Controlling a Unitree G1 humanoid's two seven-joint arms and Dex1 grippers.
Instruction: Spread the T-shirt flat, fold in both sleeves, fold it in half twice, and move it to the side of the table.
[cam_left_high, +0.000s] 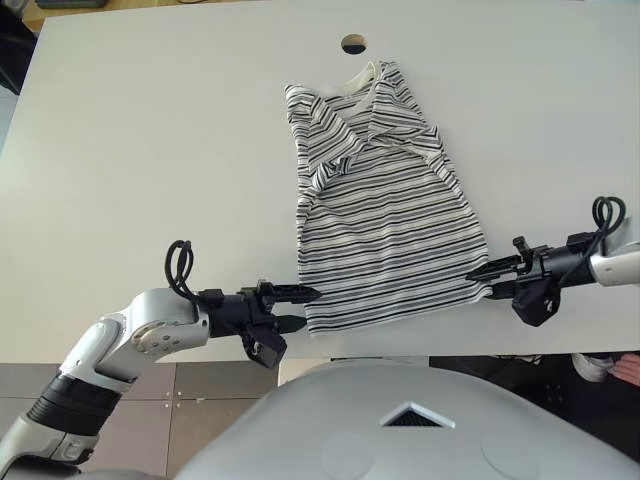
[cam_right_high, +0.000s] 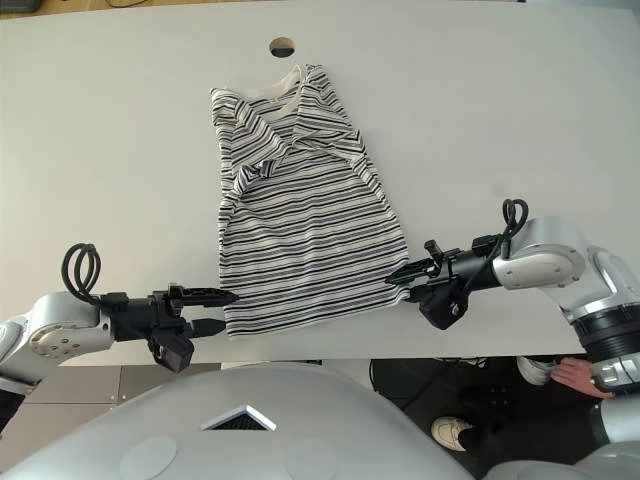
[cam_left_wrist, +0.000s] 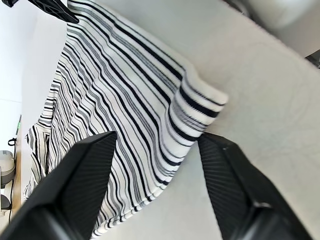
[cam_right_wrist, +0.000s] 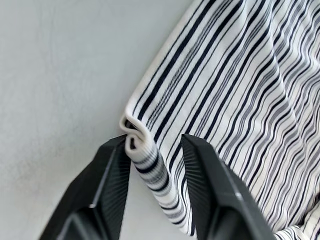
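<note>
A black-and-white striped T-shirt (cam_left_high: 385, 215) lies on the white table (cam_left_high: 150, 150), collar at the far end, both sleeves folded in over the chest. My left gripper (cam_left_high: 310, 308) sits at the hem's near left corner. In the left wrist view its fingers (cam_left_wrist: 85, 175) stand open on either side of that corner (cam_left_wrist: 200, 107). My right gripper (cam_left_high: 480, 285) is at the hem's near right corner. In the right wrist view it (cam_right_wrist: 155, 142) is open, straddling a small bunched fold of hem (cam_right_wrist: 142, 155), which touches one finger.
A round cable hole (cam_left_high: 353, 43) sits in the table just beyond the collar. The table's front edge (cam_left_high: 420, 355) runs close in front of the hem. Bare tabletop spreads wide to the left and right of the shirt.
</note>
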